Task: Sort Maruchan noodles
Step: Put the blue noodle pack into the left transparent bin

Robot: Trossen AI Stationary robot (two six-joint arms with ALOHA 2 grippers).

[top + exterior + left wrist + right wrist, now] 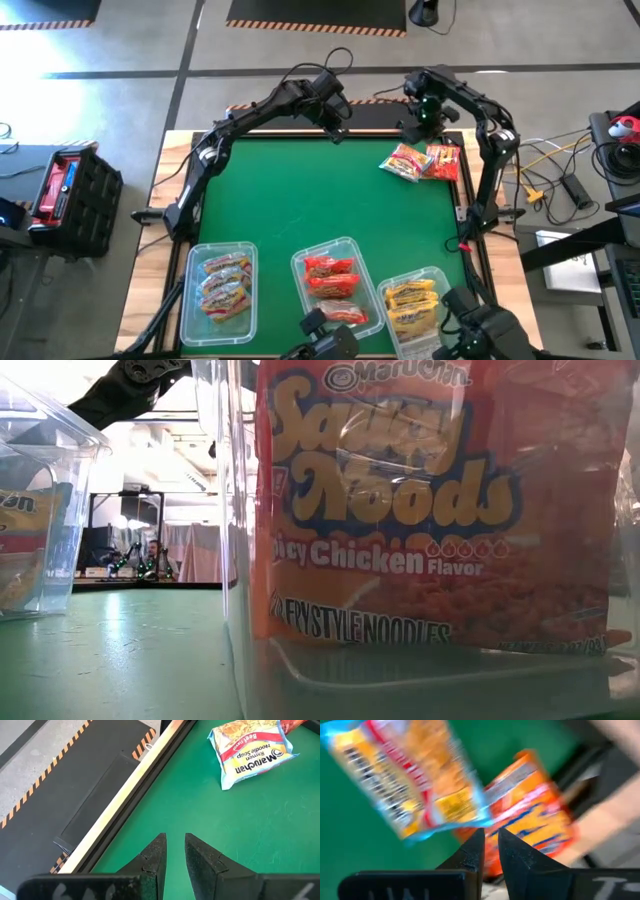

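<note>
Spicy chicken packet fills a bin; right pincer nearly closed above loose packets.

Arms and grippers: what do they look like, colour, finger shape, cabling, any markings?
Both arms are black, jointed tube-and-bracket links with dark cables along them. The left gripper has two matte black, wedge-shaped fingers tapering to blunt tips, on a black crossbar with faint pale lettering. The right gripper looks the same, its bar also faintly marked. A green light glows near the right arm's wrist.
</note>
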